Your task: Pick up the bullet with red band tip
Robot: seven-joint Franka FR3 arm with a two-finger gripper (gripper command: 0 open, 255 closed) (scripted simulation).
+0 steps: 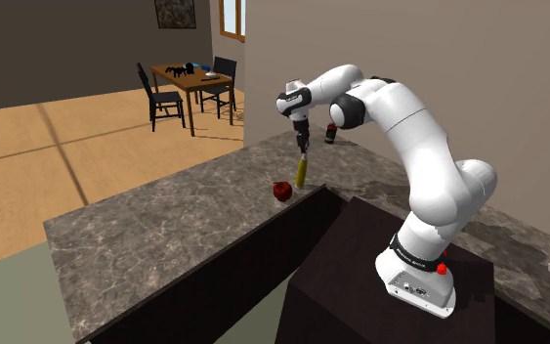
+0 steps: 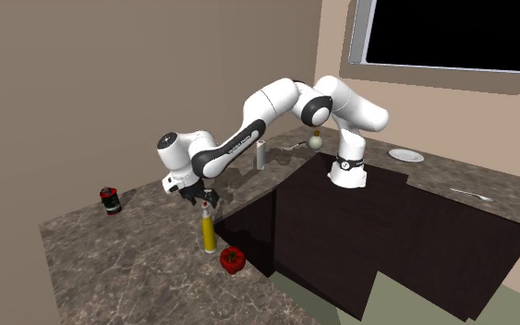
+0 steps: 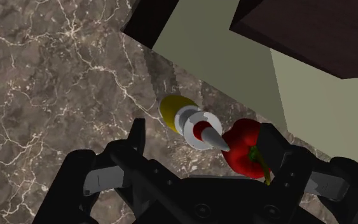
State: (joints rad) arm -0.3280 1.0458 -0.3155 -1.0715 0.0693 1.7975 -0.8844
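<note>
The bullet (image 1: 301, 174) stands upright on the marble counter (image 1: 165, 235), near the counter's inner edge. It has a yellow body, a silvery pointed tip and a red band below the tip. My black gripper (image 1: 303, 147) hangs straight above it, pointing down. In the second exterior view the gripper (image 2: 206, 198) sits just over the bullet's (image 2: 210, 231) tip. Seen from the wrist, the bullet (image 3: 193, 124) lies between the open gripper's (image 3: 203, 143) fingers (image 3: 136, 137), which stand apart and do not touch it.
A red bell pepper (image 1: 281, 191) (image 2: 232, 260) (image 3: 244, 153) rests close beside the bullet. A dark can (image 2: 110, 199) stands further along the counter near the wall. A grey cylinder (image 2: 260, 155) and a white plate (image 2: 405, 155) lie beyond the stand.
</note>
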